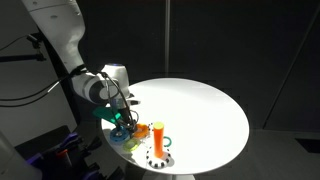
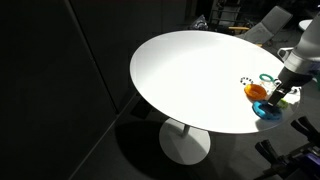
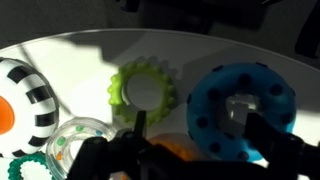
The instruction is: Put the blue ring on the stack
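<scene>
Blue ring (image 3: 205,112) lies near the table (image 1: 200,95) edge.

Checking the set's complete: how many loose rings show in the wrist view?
5: the blue ring right, a pale green ring centre, a clear ring lower left, a teal ring at the bottom-left corner, an orange ring partly hidden at bottom centre. The gripper may hide others.

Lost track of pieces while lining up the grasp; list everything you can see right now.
table: one, white, round
stack: one, orange peg, black-and-white base, table edge
blue ring: one, blue, beneath the tool
pale green ring: one, green, beside blue ring
clear ring: one, transparent, by stack's base
teal ring: one, teal, by clear ring
orange ring: one, orange, partly hidden
arm: one, white, at table edge
tool: one, dark, jaws apart above rings
</scene>
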